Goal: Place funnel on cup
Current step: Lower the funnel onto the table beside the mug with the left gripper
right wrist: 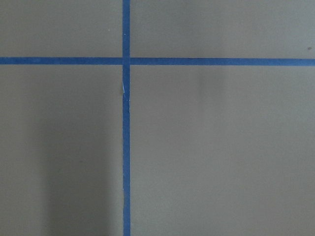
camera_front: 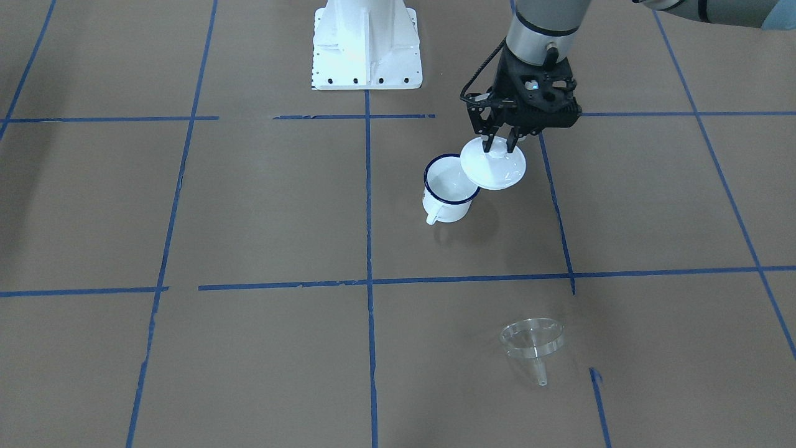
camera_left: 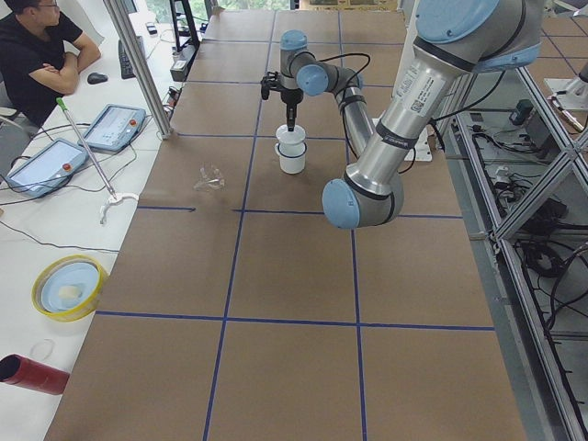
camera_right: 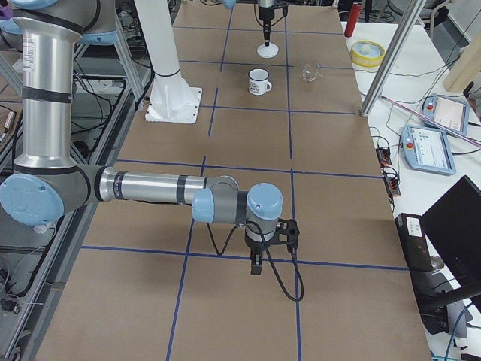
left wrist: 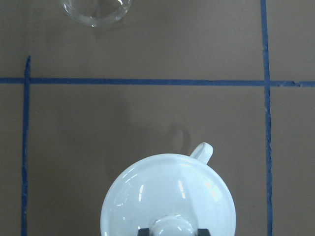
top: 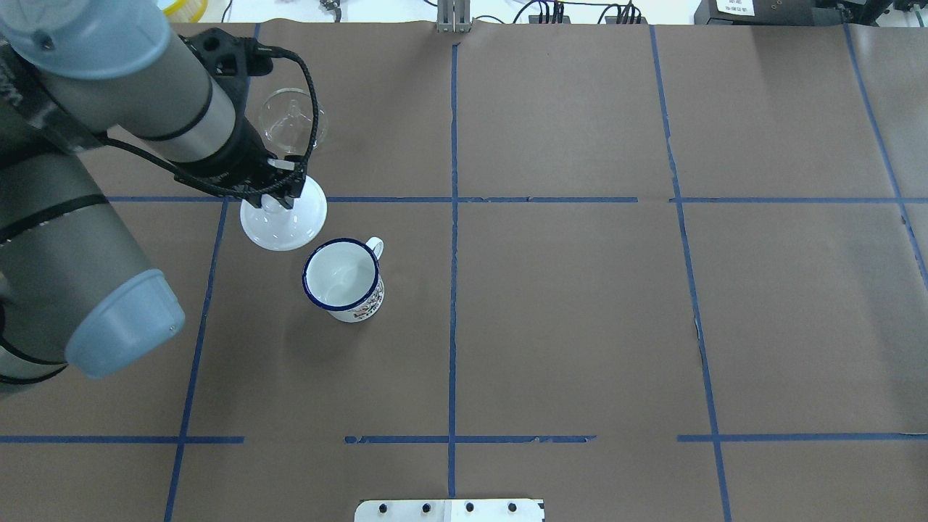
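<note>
Front view: my left gripper [camera_front: 497, 146] is clamped on the lid [camera_front: 497, 169] knob, just beside the cup [camera_front: 449, 191]; the funnel [camera_front: 533, 341] lies out past my jaws, spout pointing away from me. Overhead: funnel's on the far side of the table. Wrist cam: funnel ahead and to the left, at top edge.

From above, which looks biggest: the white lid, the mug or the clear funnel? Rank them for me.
Largest, tied: white lid and mug. They look about alike, and the lid is held off the table, nearer the camera, so I won't rank them.
Smallest: clear funnel.
</note>
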